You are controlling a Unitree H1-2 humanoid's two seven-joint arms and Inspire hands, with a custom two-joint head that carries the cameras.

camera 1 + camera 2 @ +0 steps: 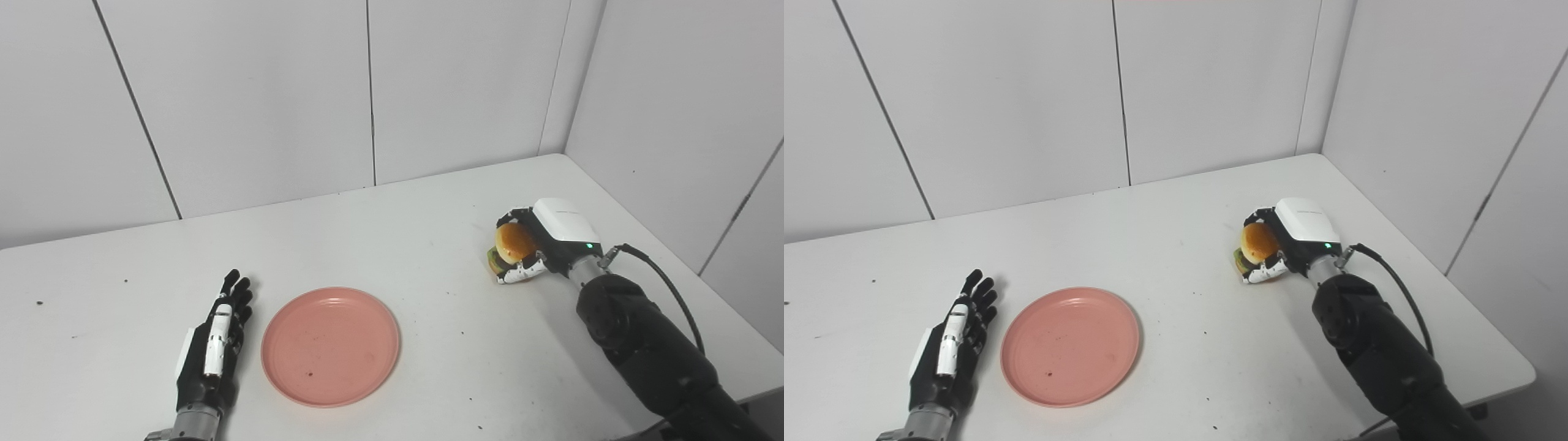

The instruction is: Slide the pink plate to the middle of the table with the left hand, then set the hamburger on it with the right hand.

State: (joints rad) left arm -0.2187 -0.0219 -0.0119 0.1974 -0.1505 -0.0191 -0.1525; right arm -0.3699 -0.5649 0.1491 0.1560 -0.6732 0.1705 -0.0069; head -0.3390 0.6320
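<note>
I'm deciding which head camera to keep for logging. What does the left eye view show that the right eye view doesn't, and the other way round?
Only the left eye view: a little more of the table and back wall at the left edge; it cuts off the table's right side.

Only the right eye view: the table's near right corner, and more of the right-hand wall.

Both: the pink plate empty, the left hand flat and open beside it without touching, and the right hand with its fingers closed around the hamburger.

Matt pink plastic plate (331, 346), speckled; smooth white table (429, 202), faintly scuffed; glossy black-and-white plastic hands.
</note>
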